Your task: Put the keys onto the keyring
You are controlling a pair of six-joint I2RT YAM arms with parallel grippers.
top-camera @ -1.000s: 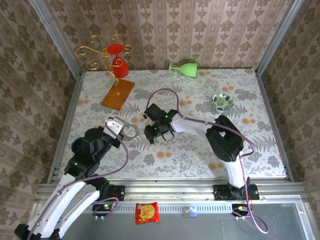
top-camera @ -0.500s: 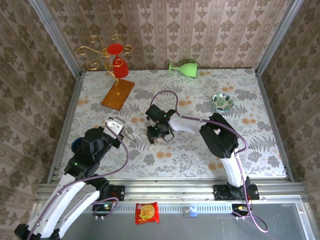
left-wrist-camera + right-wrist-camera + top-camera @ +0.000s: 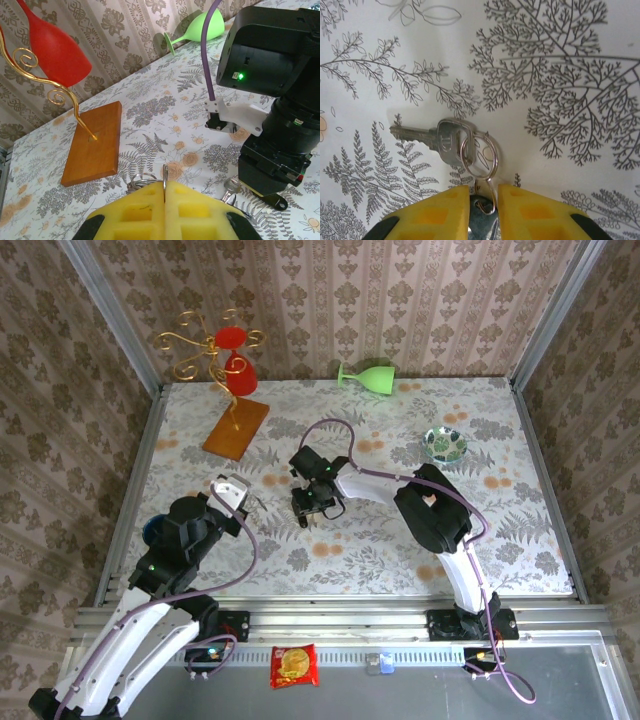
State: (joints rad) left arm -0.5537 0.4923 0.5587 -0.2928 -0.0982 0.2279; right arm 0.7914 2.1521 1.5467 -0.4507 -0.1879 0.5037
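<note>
My left gripper is shut on the keyring, a thin metal hoop seen edge-on between its yellow pads; smaller rings hang beside it. In the top view this gripper sits left of centre, the right gripper close to its right. On the cloth under the right wrist lies a silver key on a small split ring. A second key head on a linked ring fills the narrow gap of my right gripper. A key shows beside the right arm's black body.
A gold wire stand on a wooden base carries a red goblet at the back left. A green goblet lies on its side at the back wall. A small patterned dish sits back right.
The right gripper has slid a little left toward the left gripper and its jaws have narrowed around the key. The keyring in the left gripper has turned from flat to edge-on.
</note>
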